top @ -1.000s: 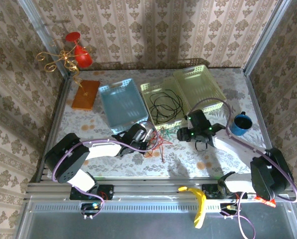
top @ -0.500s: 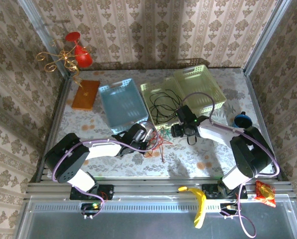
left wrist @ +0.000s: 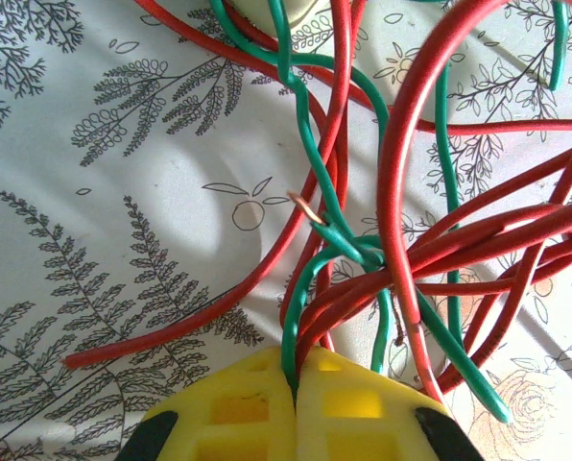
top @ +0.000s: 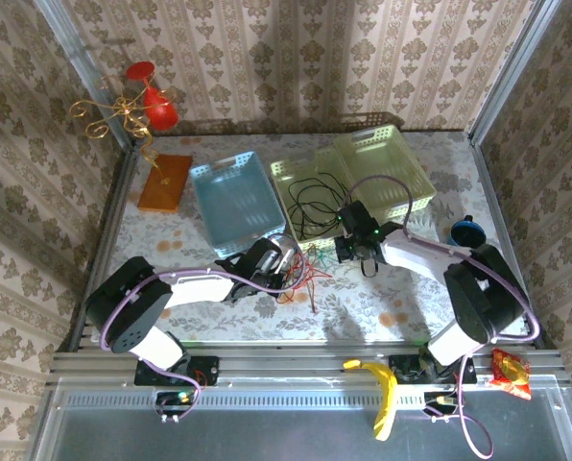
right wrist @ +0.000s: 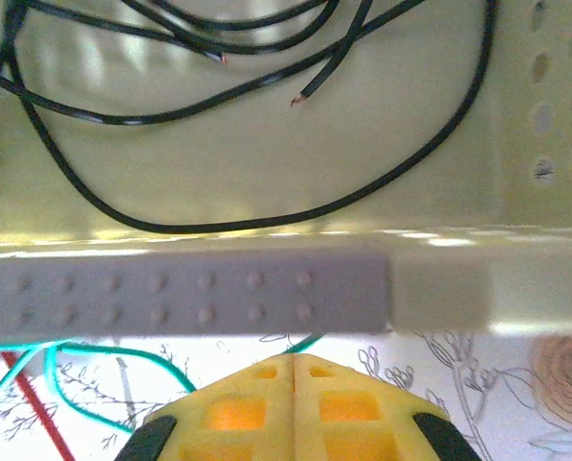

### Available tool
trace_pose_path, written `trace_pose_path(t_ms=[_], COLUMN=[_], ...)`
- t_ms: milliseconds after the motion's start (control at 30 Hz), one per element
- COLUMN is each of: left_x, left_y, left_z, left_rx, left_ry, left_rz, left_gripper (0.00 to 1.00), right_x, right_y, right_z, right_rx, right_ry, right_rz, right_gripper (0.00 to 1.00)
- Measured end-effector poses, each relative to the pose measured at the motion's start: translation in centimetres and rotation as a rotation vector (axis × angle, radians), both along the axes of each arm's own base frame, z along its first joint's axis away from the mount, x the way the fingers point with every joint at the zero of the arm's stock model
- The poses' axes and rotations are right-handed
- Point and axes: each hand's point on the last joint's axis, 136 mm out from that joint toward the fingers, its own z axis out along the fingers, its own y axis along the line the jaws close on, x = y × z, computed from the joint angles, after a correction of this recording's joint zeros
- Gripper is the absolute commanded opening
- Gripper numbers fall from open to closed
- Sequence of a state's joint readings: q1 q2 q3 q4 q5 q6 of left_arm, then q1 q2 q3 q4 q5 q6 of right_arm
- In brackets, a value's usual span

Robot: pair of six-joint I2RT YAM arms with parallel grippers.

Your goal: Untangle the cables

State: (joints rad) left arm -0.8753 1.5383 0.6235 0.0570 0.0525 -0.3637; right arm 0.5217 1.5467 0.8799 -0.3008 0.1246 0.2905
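Red cable (left wrist: 393,163) and green cable (left wrist: 363,252) lie knotted together on the patterned table (left wrist: 123,240), filling the centre and right of the left wrist view.

Left gripper (left wrist: 296,376): the yellow fingers are pressed together at the bottom edge of that view. One green strand enters the seam between them and is pinched there. Several red strands run down to the same spot. Whether they are also clamped cannot be confirmed, because the finger bodies cover them.

Black cable (right wrist: 267,223) lies in loose loops on the floor of the pale yellow basket (right wrist: 449,288), in the upper half of the right wrist view. It is apart from the red and green tangle. Two of its cut ends sit near the upper centre of the frame.

Right gripper (right wrist: 293,370): the fingers are closed flat against each other at the bottom centre, just below the basket's near wall. A green strand loops across the table at lower left and passes behind the finger on the left of the frame. A short green piece shows just above the fingertips. A red strand crosses the lower left corner.

Top external view: both grippers sit near the frame centre with the tangle between them, just below the basket that holds the black cable. A blue basket (top: 230,197) stands immediately left of that basket.
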Motion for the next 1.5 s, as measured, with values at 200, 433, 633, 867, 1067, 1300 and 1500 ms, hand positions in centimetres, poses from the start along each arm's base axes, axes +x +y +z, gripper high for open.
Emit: trace_pose_path(t_ms=[200,433,633,867,1067,1300,1500], left_x=[0.0,0.1,0.1,0.1,0.2,0.2,0.2], left_y=[0.0,-0.2,-0.2,-0.2,-0.1,-0.2,-0.2], left_z=[0.0,-0.1,-0.1,-0.1,-0.1,-0.1,-0.1], left_rx=[0.000,0.005,0.009,0.010,0.008,0.008,0.007], left_ry=[0.000,0.007,0.012,0.012,0.014,0.015,0.017], left_rz=[0.000,-0.002,-0.002,-0.003,0.000,-0.006,-0.007], left_gripper=[0.00,0.00,0.00,0.00,0.00,0.00,0.00], right_x=[-1.5,-2.4,-2.5,-2.4,-2.6,-3.2,-4.7], right_y=[-1.6,-5.7,-10.4,-13.6,-14.3,-8.5,-6.7], right_z=[5.2,8.5,9.0,10.2,10.1,6.6,2.3], right_rx=[0.032,0.025,0.025,0.006,-0.005,-0.046,-0.087], right_ry=[-0.111,-0.168,-0.153,-0.153,-0.138,-0.036,0.099], right_rz=[-0.028,-0.154,-0.318,-0.423,-0.442,-0.254,-0.191], right_gripper=[0.00,0.00,0.00,0.00,0.00,0.00,0.00])
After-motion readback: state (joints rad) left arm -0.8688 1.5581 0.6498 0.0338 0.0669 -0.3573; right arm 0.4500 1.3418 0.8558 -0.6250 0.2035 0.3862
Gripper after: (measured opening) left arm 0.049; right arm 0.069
